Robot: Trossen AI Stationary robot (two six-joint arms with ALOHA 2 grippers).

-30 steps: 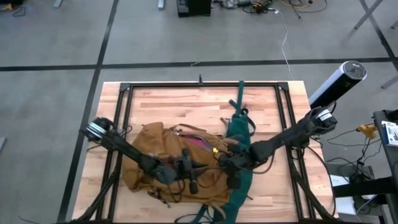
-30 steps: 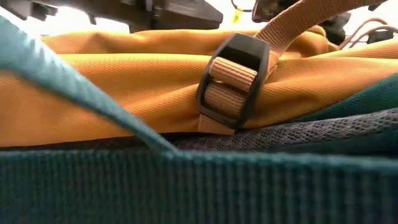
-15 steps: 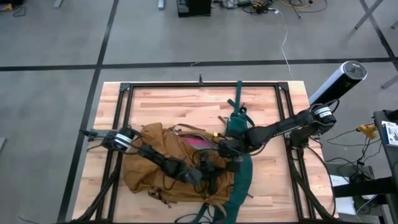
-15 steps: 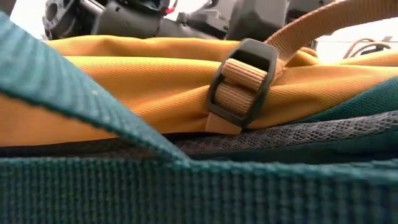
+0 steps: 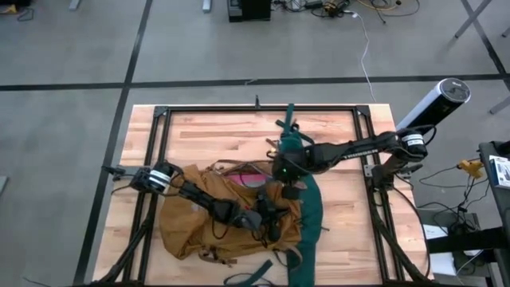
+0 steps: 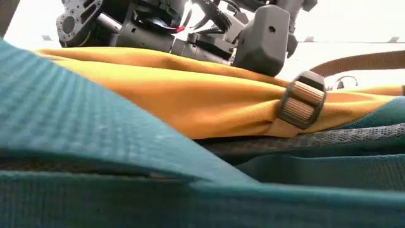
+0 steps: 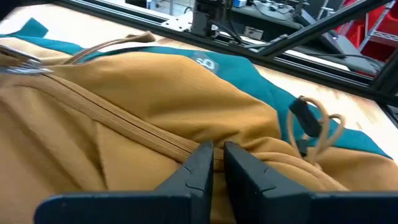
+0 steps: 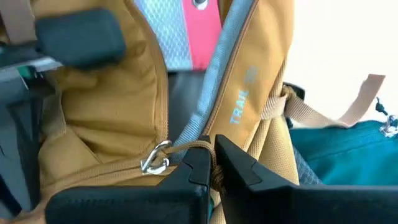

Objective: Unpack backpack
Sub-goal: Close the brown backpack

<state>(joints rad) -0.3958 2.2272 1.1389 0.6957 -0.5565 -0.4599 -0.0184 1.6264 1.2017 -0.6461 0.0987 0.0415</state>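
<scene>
Grey concrete floor with dark lines all round; pale wooden table inside a black frame. One backpack lying flat at the near middle of the table, tan fabric with teal back panel along its right side, something pink showing at its open far edge. Two arms. Left gripper down on the tan fabric, fingers nearly together, pinching a fold. Right gripper at the far right edge of the opening, clamped on the tan cord loop of a metal zip pull.
</scene>
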